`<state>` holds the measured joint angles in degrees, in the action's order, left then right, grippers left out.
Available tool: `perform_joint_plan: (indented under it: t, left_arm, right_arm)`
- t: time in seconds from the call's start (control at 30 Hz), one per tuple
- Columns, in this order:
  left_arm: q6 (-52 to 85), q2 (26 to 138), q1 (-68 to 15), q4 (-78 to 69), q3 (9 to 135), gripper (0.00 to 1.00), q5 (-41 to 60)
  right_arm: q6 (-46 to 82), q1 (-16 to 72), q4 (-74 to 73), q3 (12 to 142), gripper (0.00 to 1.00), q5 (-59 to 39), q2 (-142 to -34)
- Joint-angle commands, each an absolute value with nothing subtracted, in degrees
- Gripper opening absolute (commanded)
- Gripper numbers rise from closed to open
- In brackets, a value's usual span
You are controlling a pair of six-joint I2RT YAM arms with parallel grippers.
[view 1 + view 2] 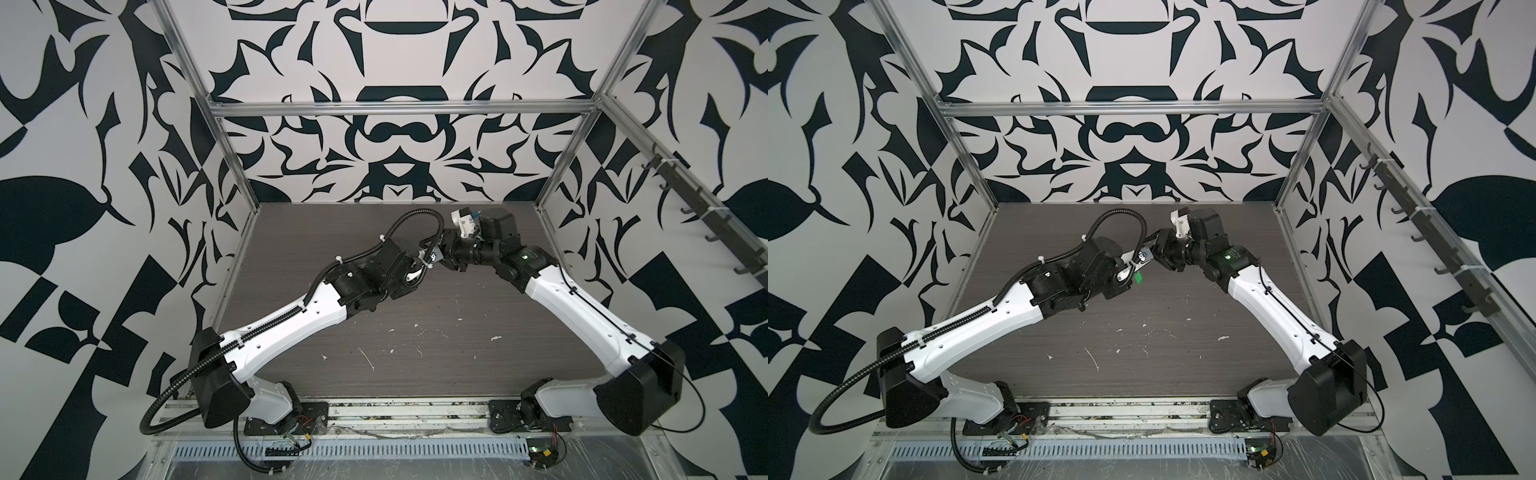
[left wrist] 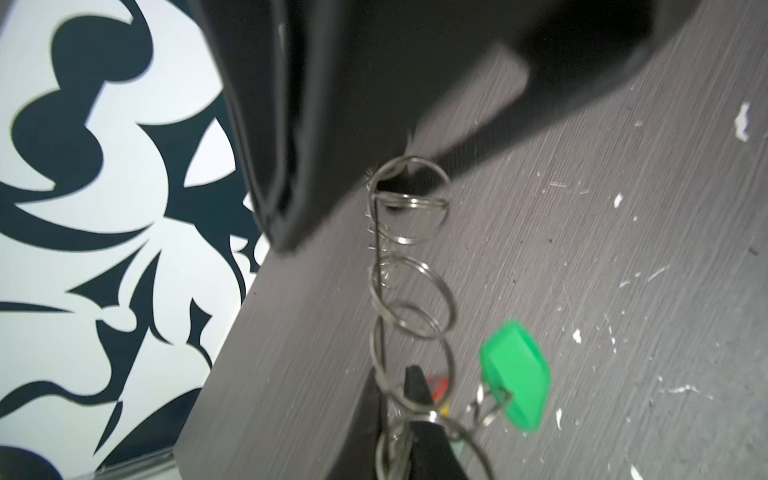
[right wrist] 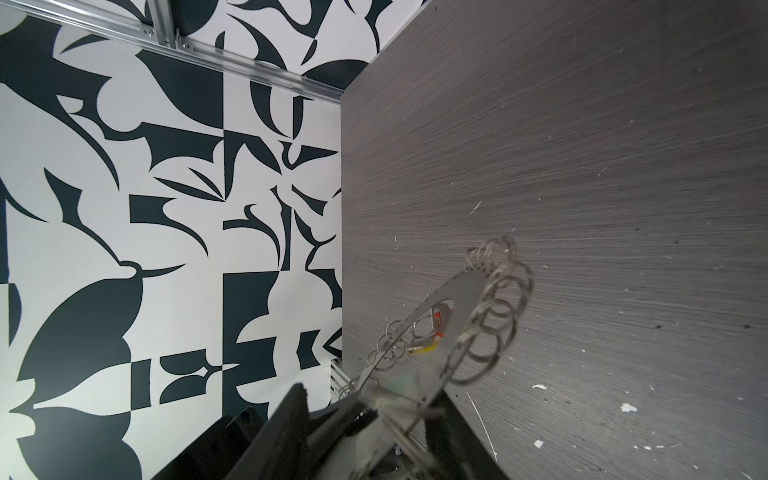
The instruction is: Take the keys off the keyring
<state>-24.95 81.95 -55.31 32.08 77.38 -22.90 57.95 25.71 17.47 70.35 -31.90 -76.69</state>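
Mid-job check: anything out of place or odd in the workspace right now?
White scraps litter the dark table, mostly middle and front: just debris. The keyring, clamped by the left gripper, stands tilted off the table, its green tag dangling.

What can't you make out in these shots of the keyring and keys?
- The keys: in the left wrist view, the fingers of the left gripper and the frame edge hide them. Only a green tag is clear.
- The keyring: it shows in the wrist views, but in both top views the grippers cover it.
- The right gripper: blur in the right wrist view hides whether it grips the keyring.
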Motion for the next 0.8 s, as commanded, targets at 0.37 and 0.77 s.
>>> perform_joint_plan:
  t: [0.37, 0.77]
  left_arm:
    - [-18.62, 82.38, -51.59, 41.71, 80.6, 0.0, -15.57]
    - [-10.64, 85.87, -45.53, 50.61, 89.72, 0.0, -2.03]
  right_arm:
    - [52.1, 24.08, 19.48, 70.01, 0.46, -28.99, -70.18]
    - [35.7, 32.08, 28.39, 65.79, 0.3, -17.23, -61.19]
